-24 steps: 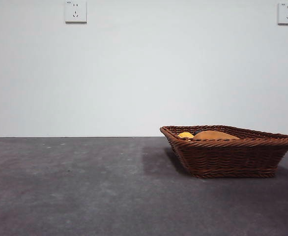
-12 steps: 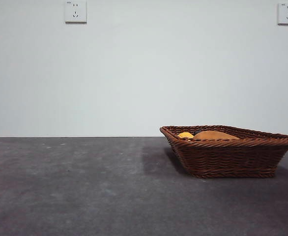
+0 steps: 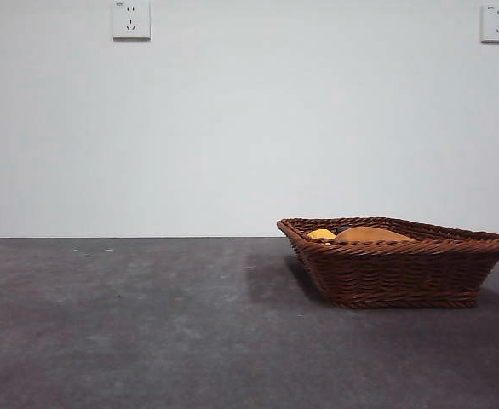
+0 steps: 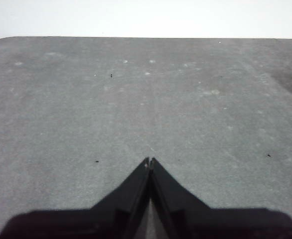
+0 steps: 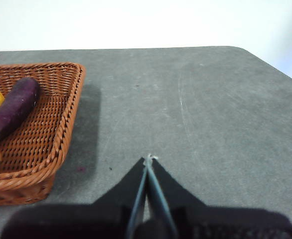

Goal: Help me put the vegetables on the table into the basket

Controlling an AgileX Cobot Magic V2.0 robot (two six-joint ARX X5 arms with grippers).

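Closest to the low front camera, the dark grey table [image 3: 147,324] is sitting bare. Further back, on the right side of that view, the brown woven basket [image 3: 403,277] is resting flat on it. Peeking over the braided rim, the tan potato [image 3: 370,234] is lying inside, with the yellow corn cob [image 3: 322,233] just beside it on its left. The eggplant isn't showing from that angle.

Neither arm is showing up in the front view. The right gripper [image 5: 148,160] is hanging above bare table near the basket, jaws pressed together with nothing between them. From its wrist camera, the dark purple eggplant [image 5: 15,107] is lying in the basket on the woven floor, green cap pointing toward the potato at the picture's edge, with the corn touching or almost touching its side, can't really tell which.

The left gripper [image 4: 149,162] is hanging over a bare stretch of table too, jaws also closed tight and empty, and none of the veggies are showing in its view.

Behind everything, a plain white wall with two sockets [image 3: 131,20] up high.
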